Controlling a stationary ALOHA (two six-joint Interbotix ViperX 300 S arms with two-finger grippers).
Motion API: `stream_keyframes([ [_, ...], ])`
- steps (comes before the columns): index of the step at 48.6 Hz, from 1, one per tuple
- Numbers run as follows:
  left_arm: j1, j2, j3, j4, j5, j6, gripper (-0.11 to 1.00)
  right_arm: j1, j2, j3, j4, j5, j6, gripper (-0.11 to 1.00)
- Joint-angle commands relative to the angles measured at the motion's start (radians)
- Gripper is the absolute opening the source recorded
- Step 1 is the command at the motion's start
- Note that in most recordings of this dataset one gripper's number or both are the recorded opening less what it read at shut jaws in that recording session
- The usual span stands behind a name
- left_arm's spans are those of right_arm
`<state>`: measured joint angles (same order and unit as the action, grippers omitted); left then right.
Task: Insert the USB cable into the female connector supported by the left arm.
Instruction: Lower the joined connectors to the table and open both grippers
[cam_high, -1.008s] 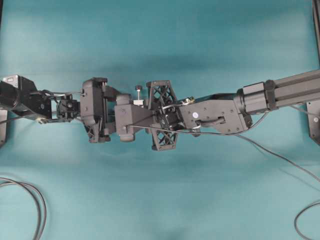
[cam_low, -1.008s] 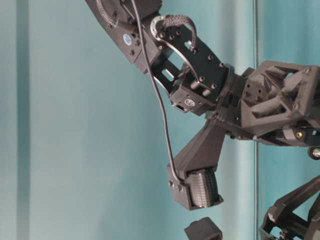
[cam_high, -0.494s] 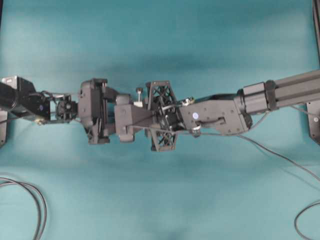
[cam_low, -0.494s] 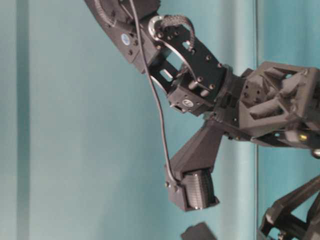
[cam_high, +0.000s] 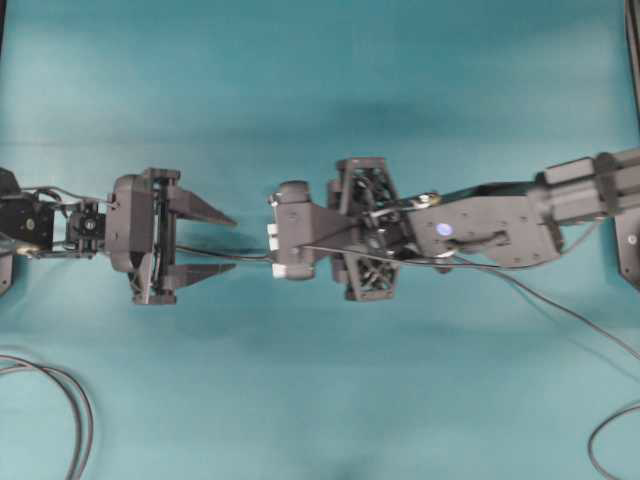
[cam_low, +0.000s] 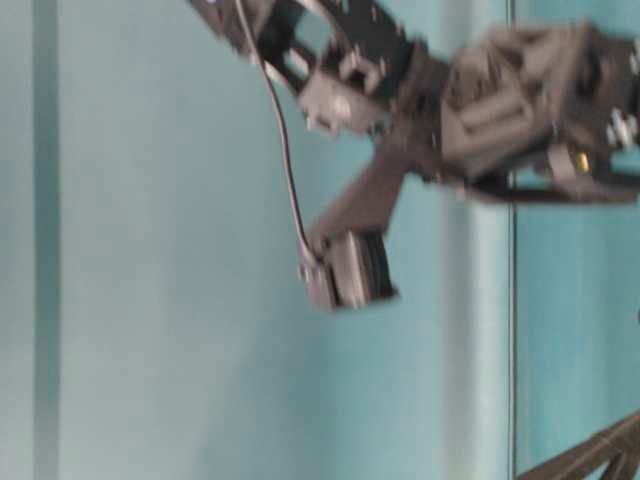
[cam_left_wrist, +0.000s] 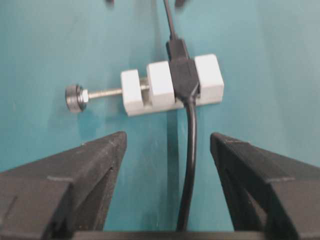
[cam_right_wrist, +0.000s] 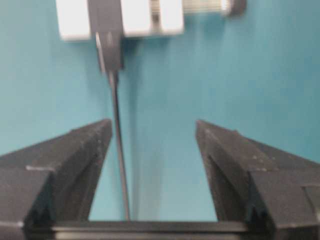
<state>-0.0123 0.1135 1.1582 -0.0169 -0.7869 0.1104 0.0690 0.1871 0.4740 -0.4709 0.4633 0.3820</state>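
Item: female connector (cam_left_wrist: 172, 86), a white block with a black band across it, a threaded pin and dark round knob (cam_left_wrist: 76, 98) on one side. Lies on the teal surface (cam_high: 320, 90), held by neither hand.

Item: USB cable (cam_right_wrist: 116, 125), thin and dark; its plug end meets the connector's black band from the right hand's side. How deeply it is seated cannot be told.

Item: connector's own thicker dark lead (cam_left_wrist: 189, 165), leaving the block toward the left hand.

Item: left hand (cam_high: 228, 243), released, wedge fingers (cam_left_wrist: 75, 175) spread, near the connector but apart from it.

Item: right hand (cam_right_wrist: 152, 145), released, fingers spread wide, just above and beside the connector; the cable runs between its fingers, ungripped.

Item: looped black cables (cam_high: 70, 400), well apart from the connector, at the surface's lower corner.
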Motion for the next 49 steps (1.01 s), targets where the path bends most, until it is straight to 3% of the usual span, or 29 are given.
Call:
stream_keyframes([
  [1, 0.002, -0.034, 0.008, 0.0, 0.025, 0.006, 0.77, 0.0, -0.08, 0.034, -0.005, -0.006, 0.025, 0.72],
  [14, 0.023, -0.129, 0.064, -0.025, 0.071, -0.005, 0.77, 0.0, -0.232, 0.169, -0.005, -0.106, 0.089, 0.72],
  [25, 0.052, -0.273, 0.086, -0.028, 0.176, -0.008, 0.77, -0.017, -0.327, 0.252, -0.005, -0.14, 0.126, 0.71],
  [41, 0.055, -0.594, 0.114, -0.028, 0.331, -0.008, 0.77, -0.094, -0.508, 0.328, -0.005, -0.158, 0.141, 0.71],
  [49, 0.058, -0.773, 0.121, -0.028, 0.483, -0.006, 0.77, -0.144, -0.627, 0.403, -0.005, -0.268, 0.14, 0.7],
])
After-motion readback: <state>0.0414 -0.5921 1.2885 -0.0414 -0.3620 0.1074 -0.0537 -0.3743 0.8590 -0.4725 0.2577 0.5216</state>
